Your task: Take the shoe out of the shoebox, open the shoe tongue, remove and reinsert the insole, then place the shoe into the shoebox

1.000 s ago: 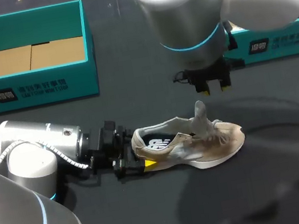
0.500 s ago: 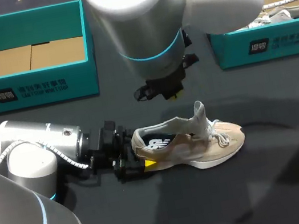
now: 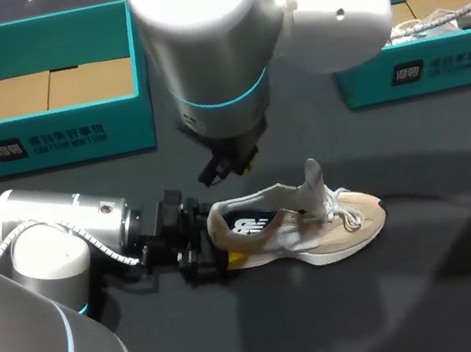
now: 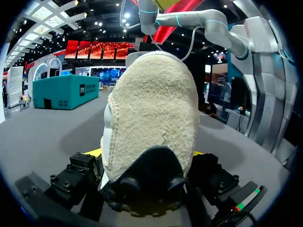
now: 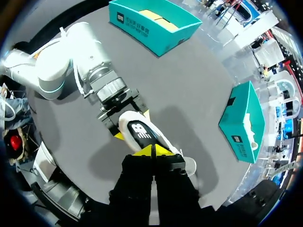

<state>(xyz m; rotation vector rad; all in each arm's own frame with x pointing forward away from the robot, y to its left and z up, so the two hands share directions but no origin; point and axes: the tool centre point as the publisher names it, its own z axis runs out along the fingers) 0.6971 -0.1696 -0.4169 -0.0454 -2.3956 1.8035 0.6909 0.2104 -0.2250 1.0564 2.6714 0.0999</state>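
Contact at the heel: our left gripper [image 3: 218,245] is clamped on the shoe [image 3: 317,224], one yellow-tipped finger on each side of the heel. In the left wrist view the pale, fuzzy heel fills the gap between the fingers, and both press against it. Left arm [image 3: 62,229] lies low along the table [image 3: 379,315], coming in from our left.

Our right gripper [image 5: 152,150] is closed on nothing. Its two yellow tips meet with only a thin seam between them. It hangs tips-down above the heel end of the shoe. In the head view it sits just behind the collar, clear of the shoe and of the left gripper. Right arm [image 3: 219,33] reaches past the middle of the table.

Shoe stands on its sole on the table, heel toward our left, toe toward our right. Tan upper, white sole. Tongue [image 3: 314,180] stands nearly upright above the laces [image 3: 349,213], which lie loose over the forefoot. Dark insole [image 3: 246,225] with a pale mark shows through the opening, lying inside the shoe.

Two teal boxes sit at the far side of the table, both well apart from the shoe.
- Left shoebox [image 3: 56,139]: open, with brown cardboard [image 3: 56,87] on its floor.
- Right shoebox [image 3: 423,72]: partly hidden by our right arm. A pale thing [image 3: 448,11] lies in it; we cannot tell more.
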